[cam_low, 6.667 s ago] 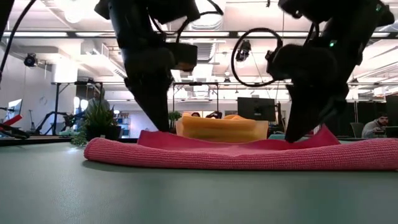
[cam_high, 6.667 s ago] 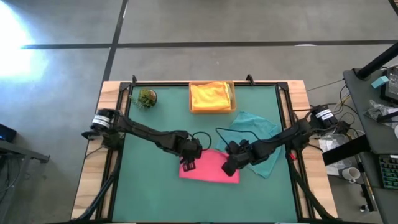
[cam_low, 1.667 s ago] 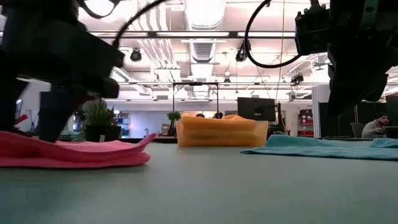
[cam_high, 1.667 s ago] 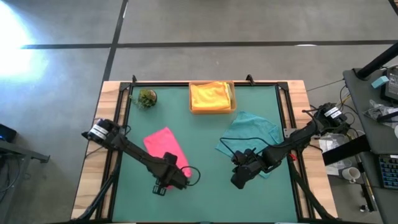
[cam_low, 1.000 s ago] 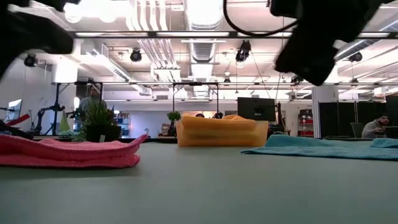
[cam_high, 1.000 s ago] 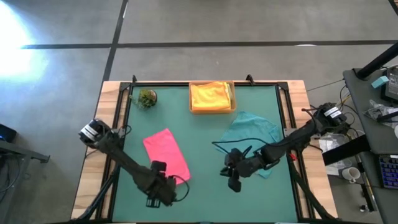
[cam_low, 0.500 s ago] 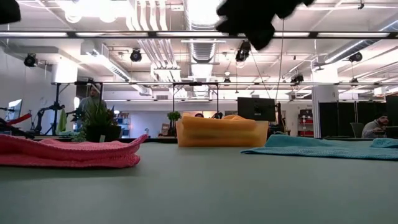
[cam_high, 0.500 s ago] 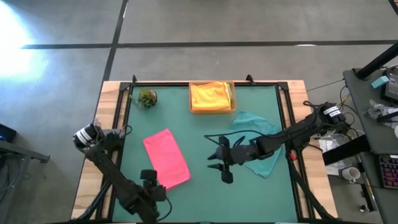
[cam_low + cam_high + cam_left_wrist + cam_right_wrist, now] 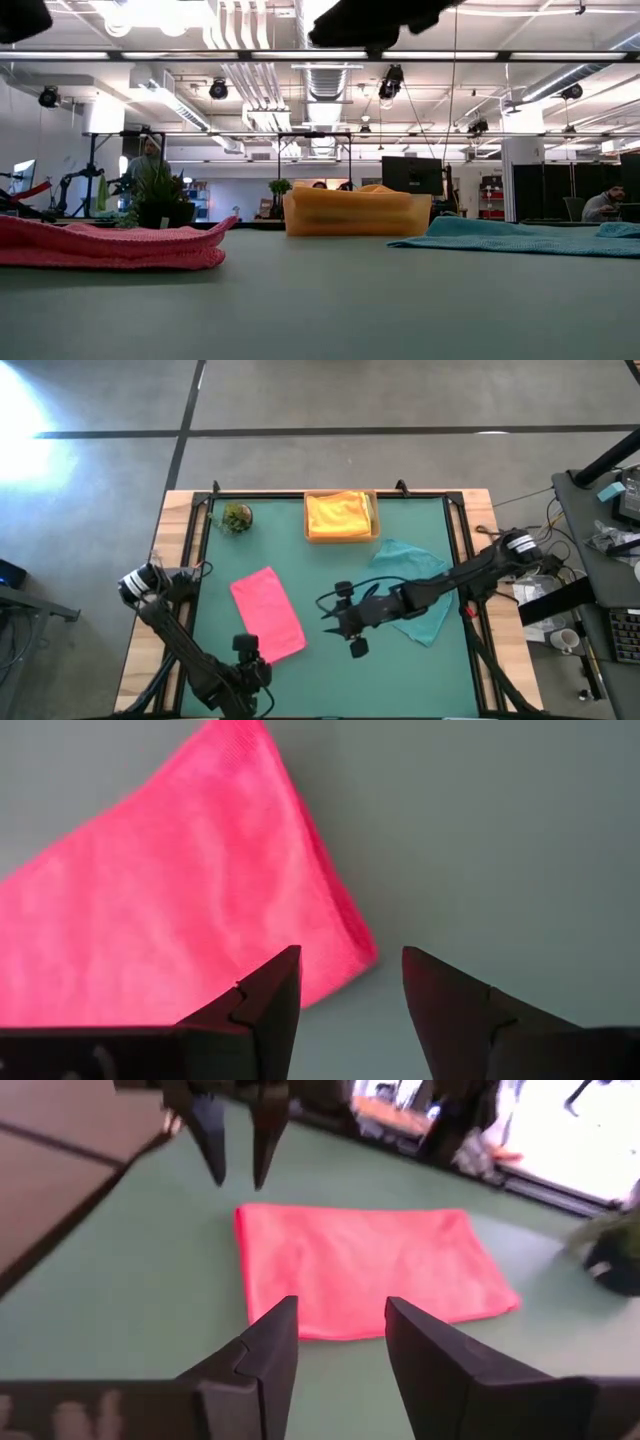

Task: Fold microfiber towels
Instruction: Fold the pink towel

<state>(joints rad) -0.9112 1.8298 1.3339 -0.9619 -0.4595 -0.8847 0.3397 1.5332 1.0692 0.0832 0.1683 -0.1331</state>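
A folded pink towel (image 9: 268,614) lies flat on the green mat at centre left; it also shows in the low view (image 9: 110,246). A teal towel (image 9: 417,582) lies spread at the right, partly under my right arm. A yellow towel (image 9: 338,512) sits in the tan tray (image 9: 374,520) at the far edge. My left gripper (image 9: 345,982) hovers open beside the pink towel's near corner (image 9: 352,942), touching nothing. My right gripper (image 9: 340,1332) is open in the air over mid-table, facing the pink towel (image 9: 370,1270).
A small green plant ball (image 9: 237,517) stands at the far left corner. Black rails (image 9: 196,550) run along the table's sides. Bare mat (image 9: 400,670) lies along the near edge. In the right wrist view, my left gripper (image 9: 238,1140) shows beyond the pink towel.
My right gripper has risen and gone toward the table's left, toward the pink towel, rolling as it went. My left gripper has shifted a little toward the table's left and turned beside the pink towel's near end. The pink towel has moved from mid-table to centre left; the other towels have stayed where they were.
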